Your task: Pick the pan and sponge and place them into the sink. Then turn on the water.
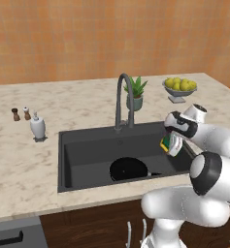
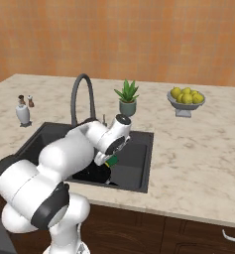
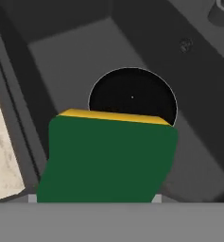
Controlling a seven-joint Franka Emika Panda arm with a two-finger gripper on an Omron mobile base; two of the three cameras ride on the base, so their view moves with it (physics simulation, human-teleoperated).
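Pan (image 1: 128, 169) lies flat on the floor of the sink (image 1: 82, 145), near-centre, already delivered. Gripper (image 1: 171, 144) is clamped on the sponge (image 1: 166, 143), jaws closed across it, carried above the basin's right part, clear of the rim. Judged a carry posture: held high enough to pass the sink wall before release. In the hand view the sponge (image 3: 106, 158) shows its green face to the camera, yellow layer on the far edge toward the pan; long axis crosswise to the fingers. Faucet (image 1: 123, 99) dry, no stream.

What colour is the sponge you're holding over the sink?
Green with a yellow layer; the sponge shows best in the hand view.
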